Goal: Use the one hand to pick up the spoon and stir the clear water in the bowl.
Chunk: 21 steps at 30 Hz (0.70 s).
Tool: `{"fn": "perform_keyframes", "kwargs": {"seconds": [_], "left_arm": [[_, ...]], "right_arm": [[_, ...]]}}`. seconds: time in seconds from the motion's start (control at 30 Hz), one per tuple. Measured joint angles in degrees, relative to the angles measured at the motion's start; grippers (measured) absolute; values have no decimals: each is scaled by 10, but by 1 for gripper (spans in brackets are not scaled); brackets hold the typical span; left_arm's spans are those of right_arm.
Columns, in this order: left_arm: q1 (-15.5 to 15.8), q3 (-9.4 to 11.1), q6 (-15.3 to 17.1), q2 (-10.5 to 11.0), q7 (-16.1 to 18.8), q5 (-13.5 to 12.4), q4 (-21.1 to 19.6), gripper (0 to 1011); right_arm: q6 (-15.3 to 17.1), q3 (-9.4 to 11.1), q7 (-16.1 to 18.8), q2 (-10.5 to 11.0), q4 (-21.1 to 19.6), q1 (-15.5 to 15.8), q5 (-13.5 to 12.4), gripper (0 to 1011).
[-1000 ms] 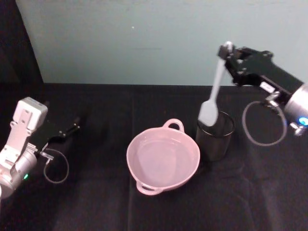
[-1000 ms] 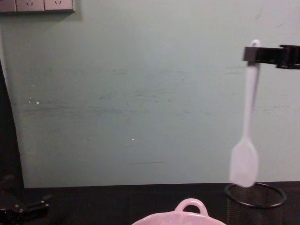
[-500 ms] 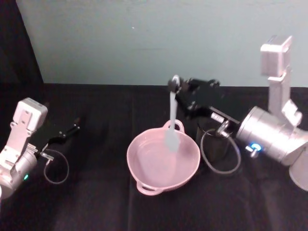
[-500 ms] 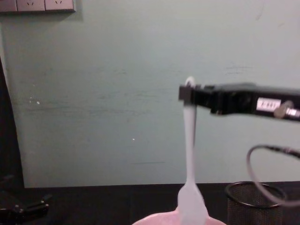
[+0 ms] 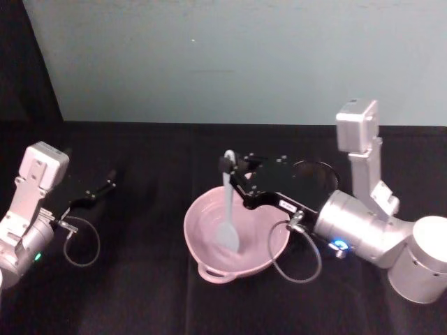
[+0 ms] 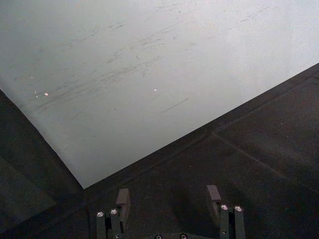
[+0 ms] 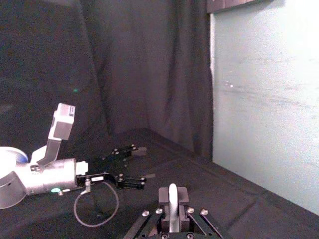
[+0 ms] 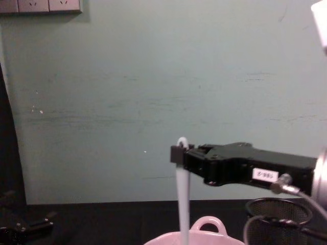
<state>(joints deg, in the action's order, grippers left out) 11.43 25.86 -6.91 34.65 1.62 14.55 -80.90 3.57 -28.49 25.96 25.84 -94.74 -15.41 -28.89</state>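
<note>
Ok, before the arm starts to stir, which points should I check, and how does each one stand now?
1. Right gripper shut on the spoon at its loop end: ok.
2. Spoon head inside the bowl: ok.
3. Spoon head reaching the water: cannot tell.
4. Bowl upright on the table: ok.
5. Left gripper open, parked on the table far to the bowl's left: ok.
6. Mesh cup clear of the right arm's sweep: cannot tell, the arm partly hides it.

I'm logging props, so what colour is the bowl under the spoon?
Pale pink; the bowl shows best in the head view.
</note>
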Motion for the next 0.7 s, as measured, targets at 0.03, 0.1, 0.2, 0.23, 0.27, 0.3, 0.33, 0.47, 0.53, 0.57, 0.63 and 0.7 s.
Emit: {"fn": "perform_keyframes", "kwargs": {"seconds": [0.03, 0.1, 0.2, 0.23, 0.27, 0.3, 0.33, 0.47, 0.53, 0.57, 0.63, 0.7], "left_arm": [[0, 0, 0, 0, 0, 0, 0, 1005], [0, 0, 0, 0, 0, 0, 0, 1005], [0, 0, 0, 0, 0, 0, 0, 1005], [0, 0, 0, 0, 0, 0, 0, 1005], [0, 0, 0, 0, 0, 0, 0, 1005], [0, 0, 0, 0, 0, 0, 0, 1005], [0, 0, 0, 0, 0, 0, 0, 1005], [0, 0, 0, 0, 0, 0, 0, 1005], [0, 0, 0, 0, 0, 0, 0, 1005], [0, 0, 0, 0, 0, 0, 0, 1005], [0, 0, 0, 0, 0, 0, 0, 1005], [0, 0, 0, 0, 0, 0, 0, 1005]], "right_arm": [[0, -2, 2, -3, 5, -2, 1, 110], [-1, -8, 8, -14, 21, -11, 3, 110], [-6, -12, 14, -29, 46, -25, 4, 110], [-8, -12, 15, -32, 53, -29, 5, 110], [-11, -13, 17, -35, 58, -32, 5, 110], [-15, -13, 20, -41, 70, -39, 5, 110], [-18, -13, 21, -43, 76, -43, 6, 110], [-27, -4, 21, -51, 98, -54, 6, 110], [-29, 1, 20, -51, 101, -54, 6, 110], [-30, 3, 19, -50, 102, -54, 6, 110], [-32, 12, 14, -47, 103, -53, 6, 110], [-32, 18, 11, -44, 103, -49, 5, 110]]}}
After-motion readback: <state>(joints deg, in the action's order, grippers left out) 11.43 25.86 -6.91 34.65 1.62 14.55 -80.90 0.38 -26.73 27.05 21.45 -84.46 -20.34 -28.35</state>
